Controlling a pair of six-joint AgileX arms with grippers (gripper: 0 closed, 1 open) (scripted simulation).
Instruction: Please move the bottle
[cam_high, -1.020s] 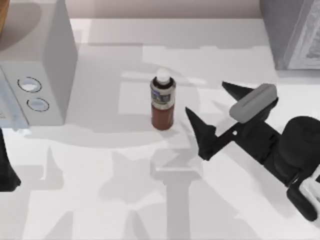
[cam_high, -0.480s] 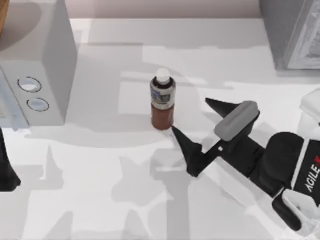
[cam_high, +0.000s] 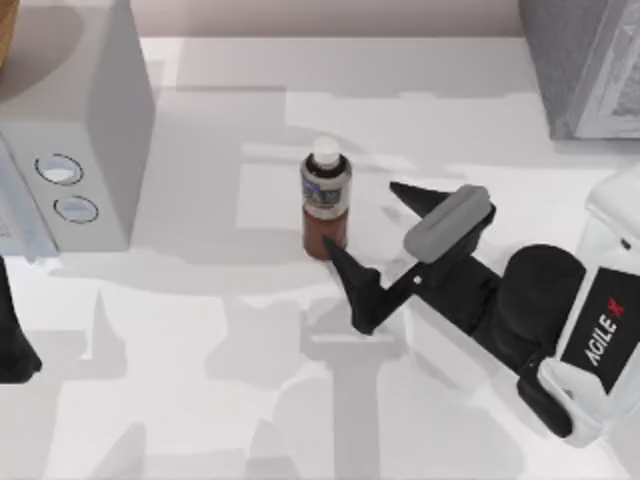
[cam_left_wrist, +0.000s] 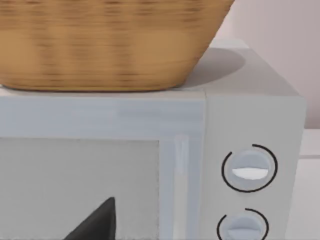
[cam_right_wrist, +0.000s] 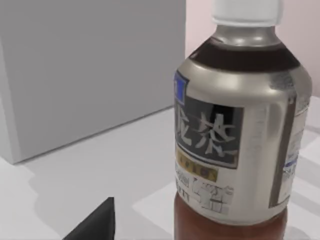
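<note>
The bottle (cam_high: 325, 205) stands upright near the table's middle, with a white cap, a grey-blue label band and reddish-brown contents. My right gripper (cam_high: 365, 220) is open just to the right of it. One dark finger (cam_high: 345, 270) reaches the bottle's base and the other finger (cam_high: 415, 195) is farther right, with nothing between them. The right wrist view has the bottle (cam_right_wrist: 240, 125) close up beside one fingertip (cam_right_wrist: 95, 225). My left arm (cam_high: 12, 345) is parked at the table's left edge, and its fingertip (cam_left_wrist: 97, 222) faces the microwave.
A grey microwave (cam_high: 70, 130) with two round knobs stands at the back left, and a wicker basket (cam_left_wrist: 100, 40) sits on top of it. A grey box (cam_high: 585, 65) occupies the back right corner. Open tabletop lies in front of the bottle.
My right arm has moved left towards the bottle, bringing its open fingers from well to the right up to the bottle's side. The bottle and the left arm have stayed still.
</note>
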